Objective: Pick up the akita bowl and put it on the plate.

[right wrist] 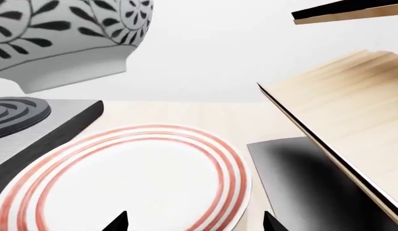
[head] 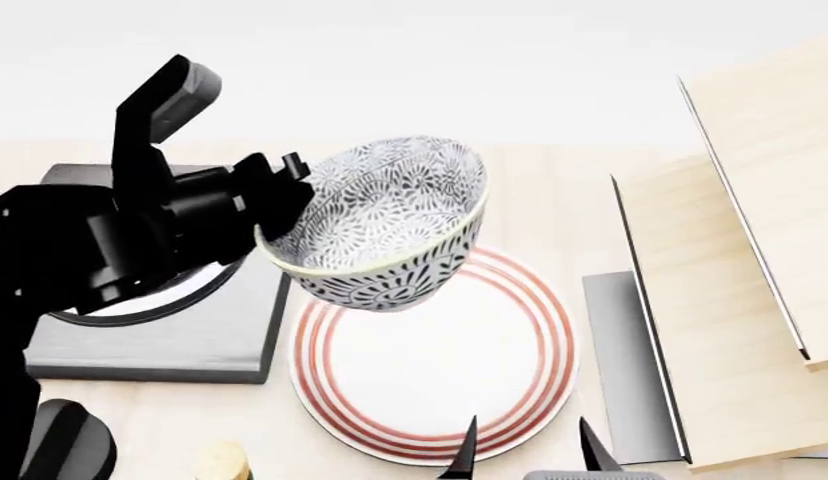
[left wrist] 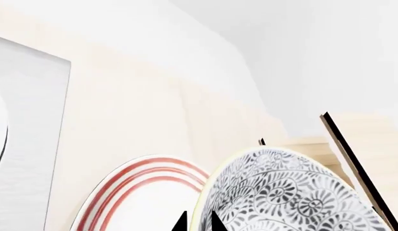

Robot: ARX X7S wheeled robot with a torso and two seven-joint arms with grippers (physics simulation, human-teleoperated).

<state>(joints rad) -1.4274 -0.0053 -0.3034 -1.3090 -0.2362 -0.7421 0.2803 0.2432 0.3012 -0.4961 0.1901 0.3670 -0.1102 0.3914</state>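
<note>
Head view: the left claw [head: 283, 205] pinches the rim of the akita bowl [head: 387, 225], holding it tilted in the air over the far-left part of the plate [head: 521, 400], which lies on the counter [head: 574, 190] beside the dark burner [head: 161, 345]. The right claw [head: 528, 455] shows spread tips below the plate.

Left wrist view: the bowl fills the foreground beside the plate.

Right wrist view: the bowl hangs clear above the plate.
</note>
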